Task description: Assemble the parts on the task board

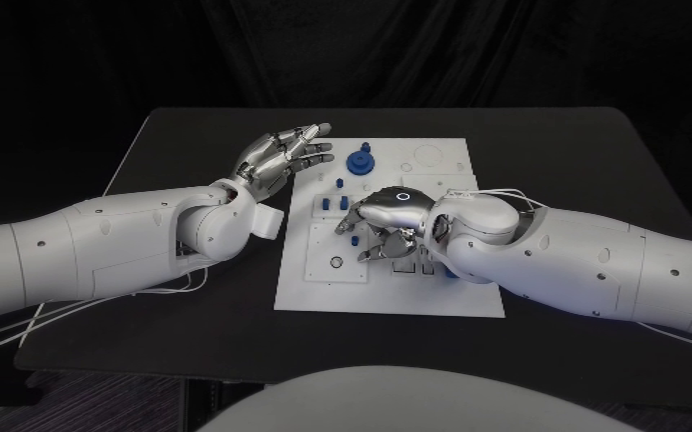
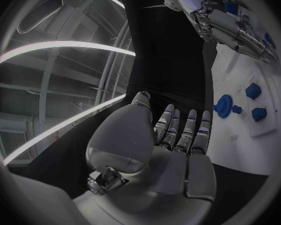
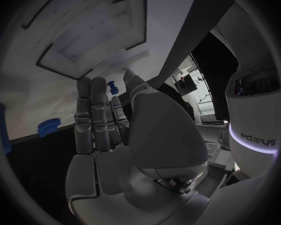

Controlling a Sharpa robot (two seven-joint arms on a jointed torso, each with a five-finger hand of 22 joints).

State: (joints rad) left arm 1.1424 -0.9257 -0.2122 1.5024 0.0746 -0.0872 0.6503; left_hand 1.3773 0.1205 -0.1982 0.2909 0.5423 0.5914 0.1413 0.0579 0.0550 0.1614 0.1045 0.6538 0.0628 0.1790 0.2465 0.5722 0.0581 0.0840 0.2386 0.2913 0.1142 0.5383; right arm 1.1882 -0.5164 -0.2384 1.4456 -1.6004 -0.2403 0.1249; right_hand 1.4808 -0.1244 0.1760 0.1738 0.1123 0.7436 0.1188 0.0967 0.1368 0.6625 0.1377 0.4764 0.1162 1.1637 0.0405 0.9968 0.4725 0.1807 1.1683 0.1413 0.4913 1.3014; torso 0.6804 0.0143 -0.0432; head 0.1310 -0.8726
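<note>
The white task board [image 1: 387, 297] lies in the middle of the black table. My right hand [image 1: 381, 228] hangs over the board's centre with its fingers pointing down at it. In the right wrist view a small blue part [image 3: 113, 87] sits between the thumb and fingertips of that hand [image 3: 109, 135], standing free on the board [image 3: 97, 40]. My left hand [image 1: 283, 158] hovers by the board's far left corner, fingers spread and holding nothing. A blue gear-like part [image 1: 359, 162] stands at the board's far edge, near that hand [image 2: 175, 135].
Small blue parts [image 1: 336, 202] stand in the board's left column, and two more [image 2: 253, 90] lie beside the gear [image 2: 224, 108]. Another blue piece [image 3: 48, 126] sits at the board's edge. Black table [image 1: 188, 152] runs all round the board.
</note>
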